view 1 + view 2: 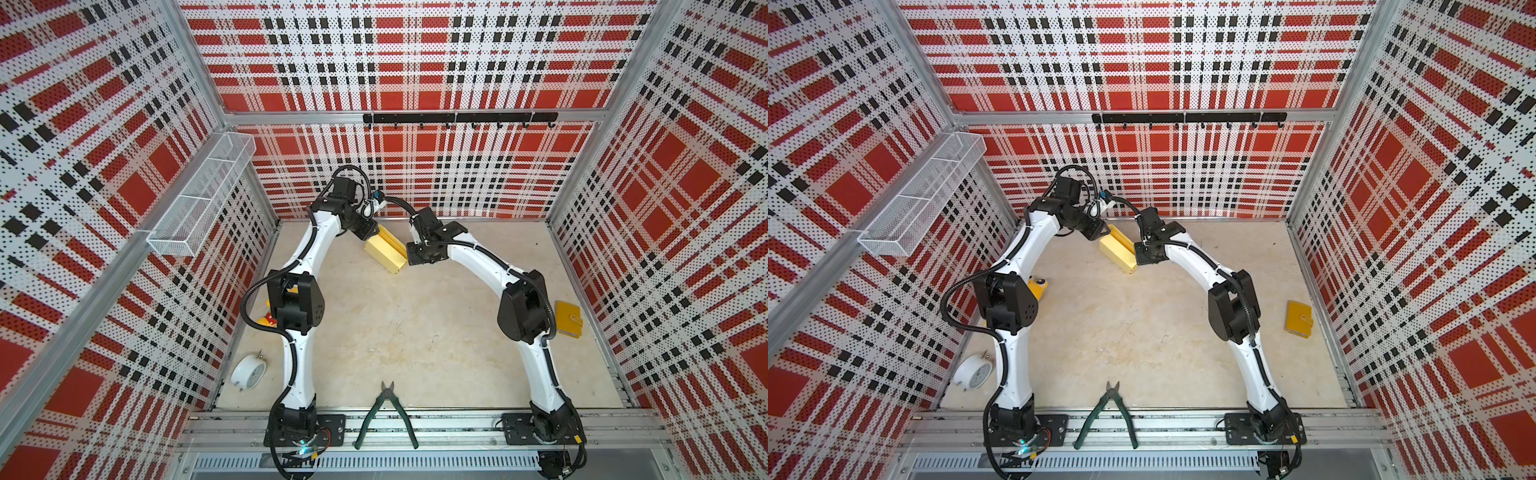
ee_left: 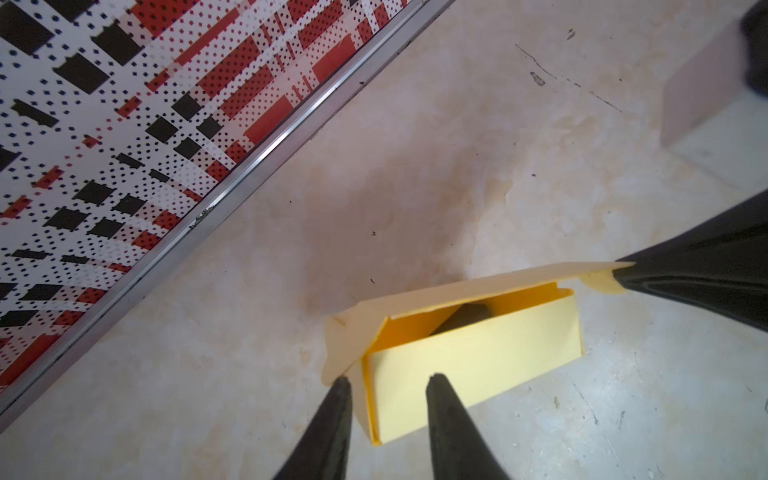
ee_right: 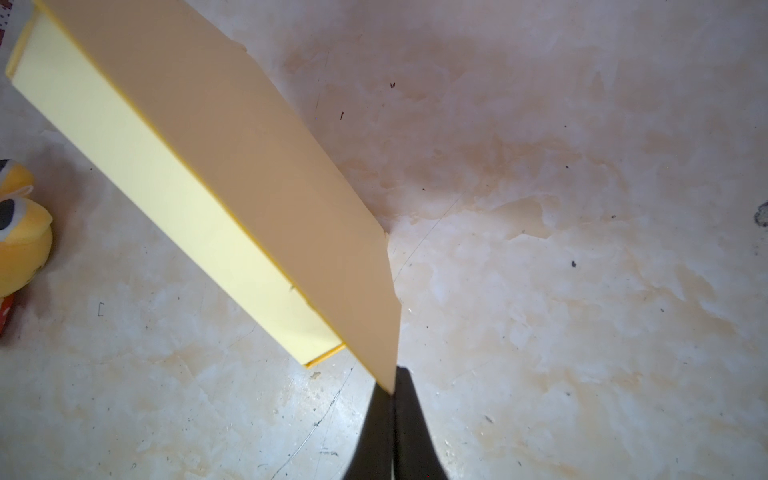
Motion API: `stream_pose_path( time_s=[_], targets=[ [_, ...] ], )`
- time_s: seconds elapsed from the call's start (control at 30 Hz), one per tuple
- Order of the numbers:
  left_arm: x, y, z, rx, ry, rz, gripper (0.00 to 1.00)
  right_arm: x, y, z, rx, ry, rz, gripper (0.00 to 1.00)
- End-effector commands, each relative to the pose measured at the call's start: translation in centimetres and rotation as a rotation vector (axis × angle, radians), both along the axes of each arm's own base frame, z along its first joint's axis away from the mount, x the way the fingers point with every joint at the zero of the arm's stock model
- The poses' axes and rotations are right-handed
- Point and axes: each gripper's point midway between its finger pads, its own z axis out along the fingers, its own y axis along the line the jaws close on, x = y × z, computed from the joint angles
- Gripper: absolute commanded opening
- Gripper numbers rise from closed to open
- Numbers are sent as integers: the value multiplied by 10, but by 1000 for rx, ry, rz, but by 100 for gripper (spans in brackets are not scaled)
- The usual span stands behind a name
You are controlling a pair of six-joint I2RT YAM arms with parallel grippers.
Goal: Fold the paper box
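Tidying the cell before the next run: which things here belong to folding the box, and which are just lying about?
In use: paper box, right claw gripping it, left claw at its end.
Lying about: alarm clock, cutters, yellow wallet, plush toy.

Even, bright overhead light fills both top views, where the plaid walls bow at the frame edges. In the wrist views the left gripper and right gripper blur near the lens. Beyond their jaws the table is sharp, with a soft pinkish shadow behind the paper box, whose pale face looks nearly washed out.
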Motion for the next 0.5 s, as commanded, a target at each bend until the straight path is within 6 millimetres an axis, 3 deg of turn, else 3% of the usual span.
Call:
stream_pose_path(
  time_s=[0.0, 0.23, 0.47],
  targets=[
    [5, -7, -1, 8, -18, -37, 32, 7, 3, -1, 5, -11, 12, 0],
    [12, -12, 2, 5, -52, -69, 28, 7, 3, -2, 4, -10, 11, 0],
    [22, -18, 5, 1, -107, -113, 41, 9, 4, -2, 9, -11, 11, 0]
  ],
)
